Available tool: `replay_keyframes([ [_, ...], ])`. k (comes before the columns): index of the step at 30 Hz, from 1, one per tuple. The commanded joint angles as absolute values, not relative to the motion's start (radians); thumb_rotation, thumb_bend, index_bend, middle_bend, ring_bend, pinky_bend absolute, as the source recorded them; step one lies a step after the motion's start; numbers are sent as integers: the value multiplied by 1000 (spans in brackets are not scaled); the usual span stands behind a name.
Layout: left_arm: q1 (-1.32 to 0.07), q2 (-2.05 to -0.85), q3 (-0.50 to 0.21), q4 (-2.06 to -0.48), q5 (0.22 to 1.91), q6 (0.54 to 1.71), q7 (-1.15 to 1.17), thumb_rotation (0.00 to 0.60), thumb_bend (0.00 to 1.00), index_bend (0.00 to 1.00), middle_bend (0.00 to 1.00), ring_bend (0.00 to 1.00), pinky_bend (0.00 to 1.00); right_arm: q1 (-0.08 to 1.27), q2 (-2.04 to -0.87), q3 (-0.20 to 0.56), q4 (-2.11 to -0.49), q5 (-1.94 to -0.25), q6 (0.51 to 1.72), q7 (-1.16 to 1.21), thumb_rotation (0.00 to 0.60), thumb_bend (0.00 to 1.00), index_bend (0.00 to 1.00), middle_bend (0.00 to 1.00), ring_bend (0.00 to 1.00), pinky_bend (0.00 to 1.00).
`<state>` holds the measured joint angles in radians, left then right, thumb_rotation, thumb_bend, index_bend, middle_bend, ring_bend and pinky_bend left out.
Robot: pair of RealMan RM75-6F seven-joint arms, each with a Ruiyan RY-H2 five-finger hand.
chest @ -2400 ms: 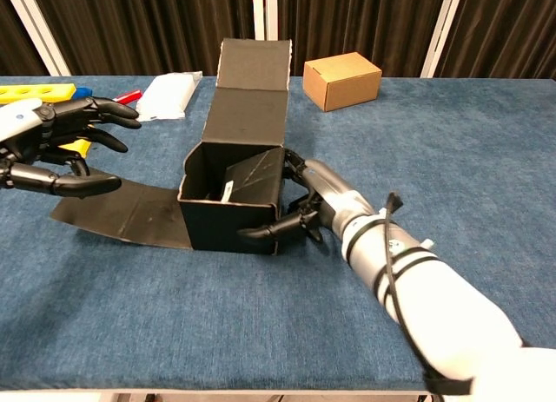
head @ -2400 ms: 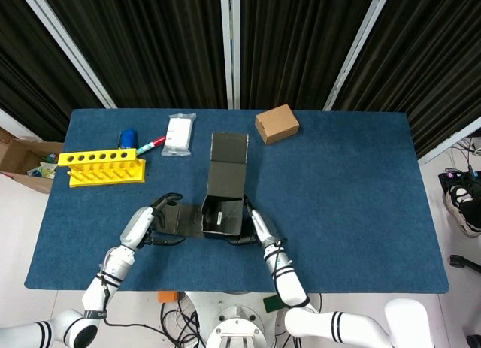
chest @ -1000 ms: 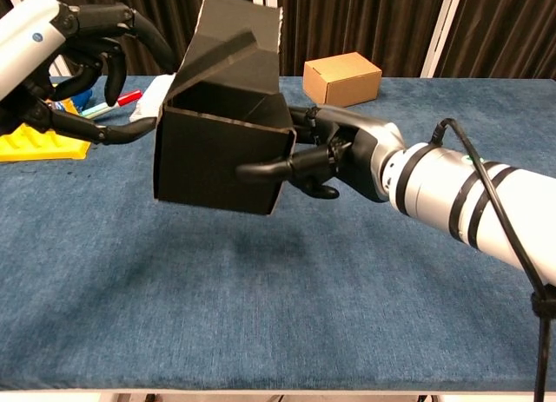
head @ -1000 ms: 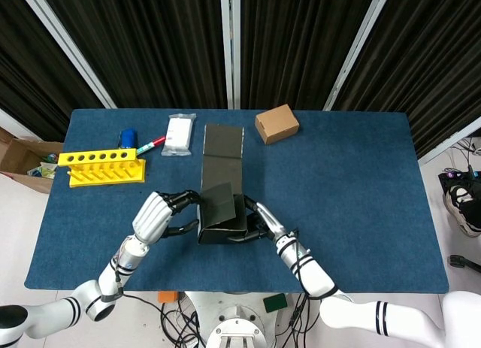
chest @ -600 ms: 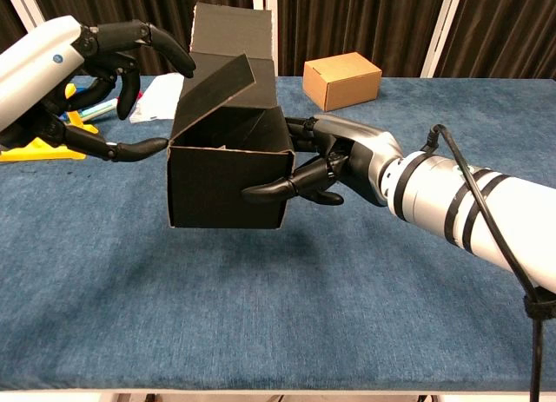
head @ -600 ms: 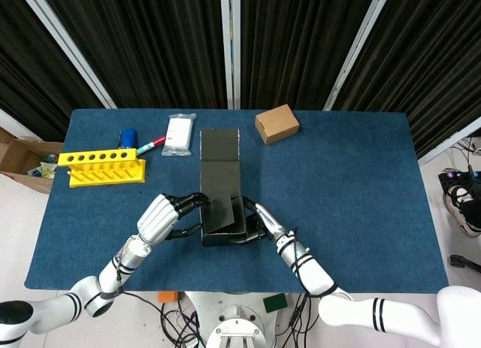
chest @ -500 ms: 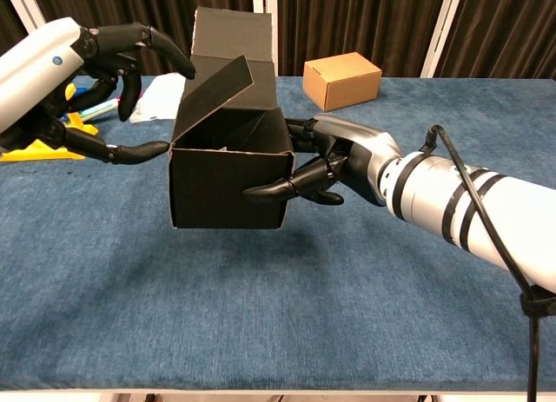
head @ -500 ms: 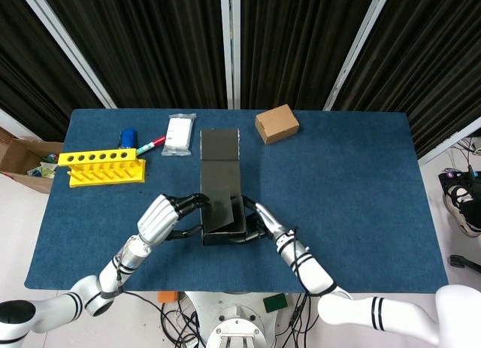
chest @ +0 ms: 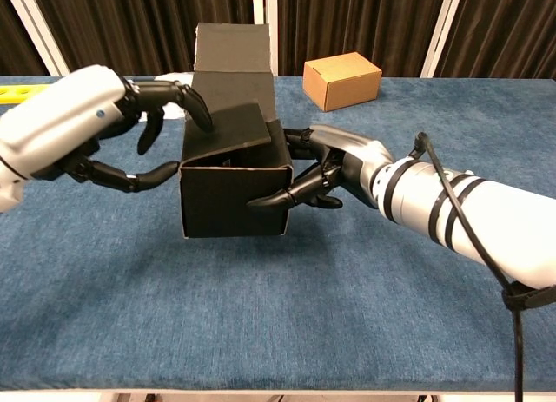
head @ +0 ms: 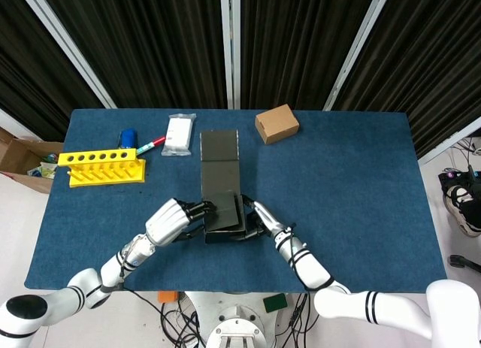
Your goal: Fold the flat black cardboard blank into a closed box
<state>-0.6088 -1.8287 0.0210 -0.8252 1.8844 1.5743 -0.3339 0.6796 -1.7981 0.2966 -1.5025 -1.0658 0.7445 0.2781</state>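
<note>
A blue-carpeted tabletop filled the scene, black pleated curtains hung behind between white slanted posts, and pale floor showed at the left edge.

Left hand fingers curled, pressing down, right hand gripping sideways

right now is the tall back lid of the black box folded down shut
No, the lid stands upright behind the black box, only a side flap is pressed down.

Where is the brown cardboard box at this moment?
The brown cardboard box sits on the table's far edge, right of centre in the head view, just right of the black box's raised lid.
</note>
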Motion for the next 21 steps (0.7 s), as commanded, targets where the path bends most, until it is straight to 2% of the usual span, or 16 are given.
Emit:
replay_keyframes([
  [1,-620,-1867,41,-751,1892,1567,-329,600,161,354,330,674,966,694,-1826,289,-1451,-1095,736,298,600,223,471,381,796,1000],
  [8,-623,-1932,79,-600,1897,1557,-332,600,160,357,330,674,966,707,-1876,261,-1338,-1172,723,358,600,232,471,370,794,1000],
  [14,-620,-1966,104,-530,1895,1560,-343,600,160,373,336,674,966,703,-1903,233,-1261,-1242,730,433,600,235,471,361,791,1000],
  [21,-627,-1966,132,-510,1909,1590,-315,600,160,460,420,677,965,691,-1909,206,-1222,-1308,765,498,600,234,461,353,787,1000],
])
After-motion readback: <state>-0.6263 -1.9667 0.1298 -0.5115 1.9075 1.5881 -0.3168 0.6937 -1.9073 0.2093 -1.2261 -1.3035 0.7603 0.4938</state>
